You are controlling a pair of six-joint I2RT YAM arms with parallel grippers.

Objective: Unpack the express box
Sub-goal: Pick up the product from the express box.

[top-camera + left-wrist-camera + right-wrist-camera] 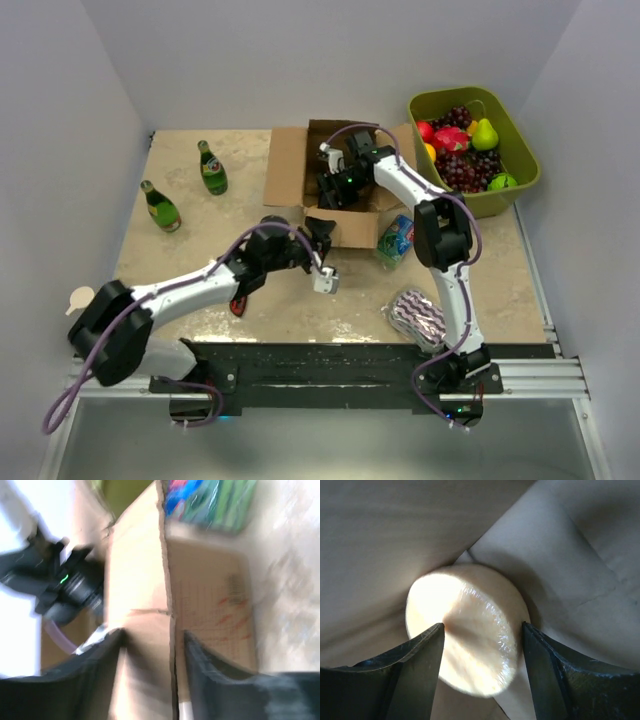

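L gripper (154, 636): jaws apart, astride a cardboard edge of the box (137, 565). View's blurred, so we can't say if either finger touches it. Just beyond the box lies a packet (210, 500). R gripper (482, 630) is down inside the box. We see a pale round lump (465, 600) betw. its fingers, one at each side. Clamped or not, we can't tell.

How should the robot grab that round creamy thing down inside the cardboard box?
Grip the round pale thing by its curved sides, coming down through the open top of the express box. It sits tucked against the cardboard walls, so coming in from the side looks blocked. The right end effector has one finger on each side of it, which seems a good place to squeeze.
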